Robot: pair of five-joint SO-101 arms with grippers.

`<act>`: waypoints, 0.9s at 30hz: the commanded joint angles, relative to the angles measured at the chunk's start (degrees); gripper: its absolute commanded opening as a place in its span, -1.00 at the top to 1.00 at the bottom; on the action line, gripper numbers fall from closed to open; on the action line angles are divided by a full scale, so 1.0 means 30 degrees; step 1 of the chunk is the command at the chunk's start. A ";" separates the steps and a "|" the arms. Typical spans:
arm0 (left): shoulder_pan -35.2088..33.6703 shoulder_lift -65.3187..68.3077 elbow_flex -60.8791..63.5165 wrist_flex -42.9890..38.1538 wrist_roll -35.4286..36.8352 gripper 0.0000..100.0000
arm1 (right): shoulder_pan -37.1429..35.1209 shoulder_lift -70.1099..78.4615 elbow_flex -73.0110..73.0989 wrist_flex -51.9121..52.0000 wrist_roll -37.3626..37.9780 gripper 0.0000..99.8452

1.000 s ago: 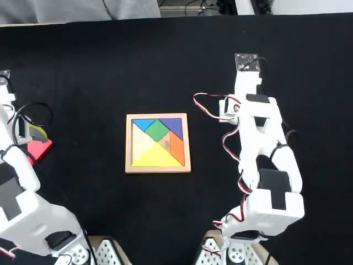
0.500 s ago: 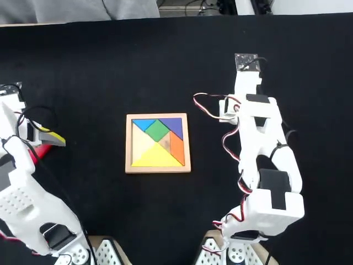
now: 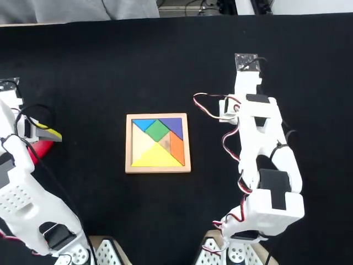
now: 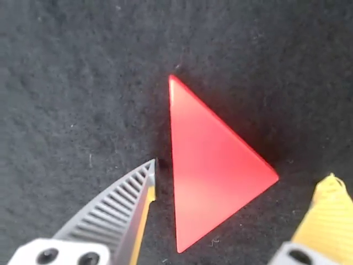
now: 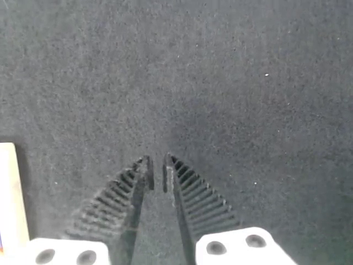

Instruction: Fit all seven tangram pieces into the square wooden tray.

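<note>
The left gripper (image 4: 241, 172) stood wide open and empty, its fingers on either side of the red triangle (image 4: 209, 165). The triangle lay flat on the black cloth (image 4: 83, 66), well apart from the tray (image 3: 158, 168). Squeezing its slanted edges could make it slip sideways or twist. The left wrist view made the straddle plain, while the high view placed the tray. The right gripper (image 5: 157, 168) was all but closed on nothing.

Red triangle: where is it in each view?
High view: red triangle at far left on the cloth, partly under the arm.
Left wrist view: centre, flat between the fingers of the open left gripper.
Right wrist view: aimed at cloth beside the wooden tray instead.
Shared landmark: yellow-taped finger beside the triangle.
</note>
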 commanded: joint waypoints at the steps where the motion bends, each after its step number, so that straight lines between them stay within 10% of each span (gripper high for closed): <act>1: 0.0278 -0.0147 -0.0454 -0.0147 -0.0088 0.15 | -0.0029 -0.0044 -0.0982 -0.0176 0.0147 0.91; 27: 0.1685 0.1377 0.2505 -0.3722 -0.0147 0.30 | -0.0410 -0.0044 -0.0952 -0.0176 0.0147 0.91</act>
